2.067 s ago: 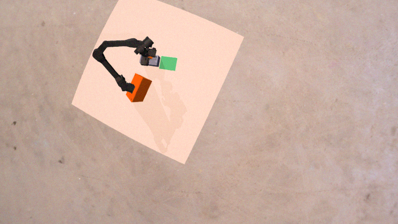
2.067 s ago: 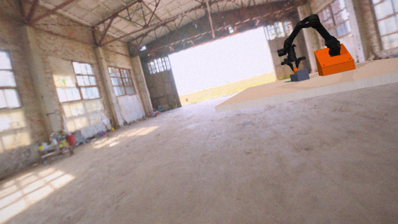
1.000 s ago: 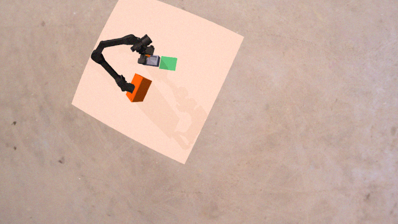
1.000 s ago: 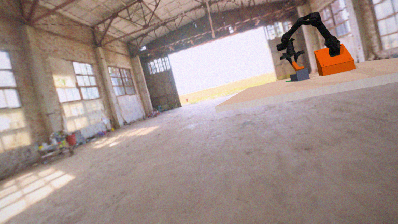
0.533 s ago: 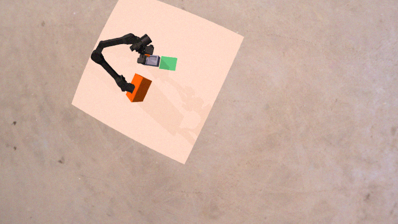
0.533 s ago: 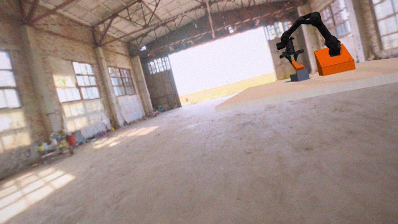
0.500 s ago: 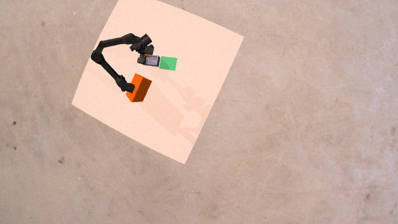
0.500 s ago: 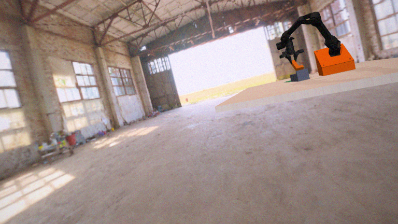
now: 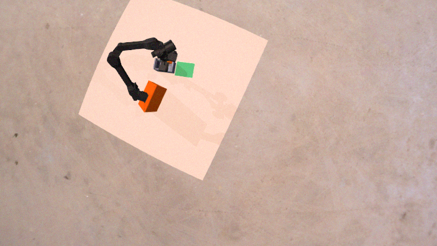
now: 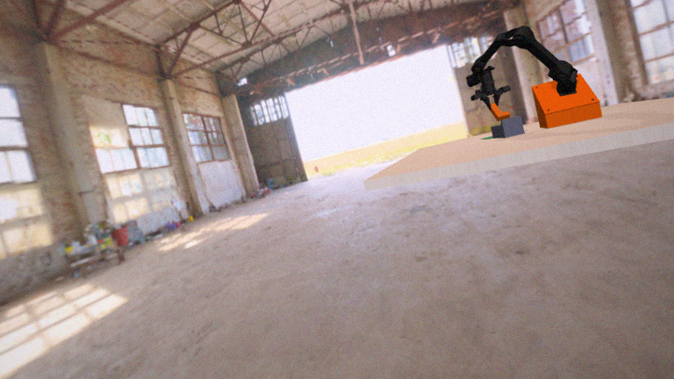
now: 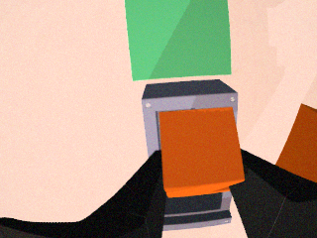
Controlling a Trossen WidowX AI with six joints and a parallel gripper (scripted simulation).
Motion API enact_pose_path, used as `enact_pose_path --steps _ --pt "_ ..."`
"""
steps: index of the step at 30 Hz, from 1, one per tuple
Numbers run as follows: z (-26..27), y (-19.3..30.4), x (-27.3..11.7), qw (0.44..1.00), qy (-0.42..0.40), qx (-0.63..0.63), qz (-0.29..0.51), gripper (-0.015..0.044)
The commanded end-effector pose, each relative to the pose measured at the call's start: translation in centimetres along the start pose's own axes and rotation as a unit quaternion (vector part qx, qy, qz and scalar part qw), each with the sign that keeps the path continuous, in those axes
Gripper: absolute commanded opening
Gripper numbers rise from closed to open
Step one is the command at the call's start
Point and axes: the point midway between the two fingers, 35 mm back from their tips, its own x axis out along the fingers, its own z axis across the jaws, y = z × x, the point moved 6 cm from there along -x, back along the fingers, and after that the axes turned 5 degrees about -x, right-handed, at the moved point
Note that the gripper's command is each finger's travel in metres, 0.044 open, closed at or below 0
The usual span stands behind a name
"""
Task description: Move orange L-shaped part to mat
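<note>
Over the grey tray (image 9: 174, 67) (image 10: 514, 128) (image 11: 151, 129) | my jaws (image 9: 168, 61) (image 10: 491, 104) are part-closed on the orange part (image 9: 169, 62) (image 10: 498, 112) (image 11: 202, 149), tilted | lifting it looks like the step, so I'd go straight up, no sideways drift till it clears the walls, lol

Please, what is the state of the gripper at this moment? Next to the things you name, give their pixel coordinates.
Gripper (image 9: 169, 62) (image 10: 491, 103) (image 11: 193, 155): closed on the orange L-shaped part (image 9: 170, 62) (image 10: 498, 112) (image 11: 202, 149), holding it.
</note>
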Motion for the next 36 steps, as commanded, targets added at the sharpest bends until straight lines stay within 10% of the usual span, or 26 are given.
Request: enact_pose_path --steps 1,36 --pt "-0.3 -1.8 0.1 1.000 0.001 -0.002 -0.001 0.0000" --pt "-2.0 -10.6 1.6 1.000 0.001 -0.003 -0.003 0.0000"
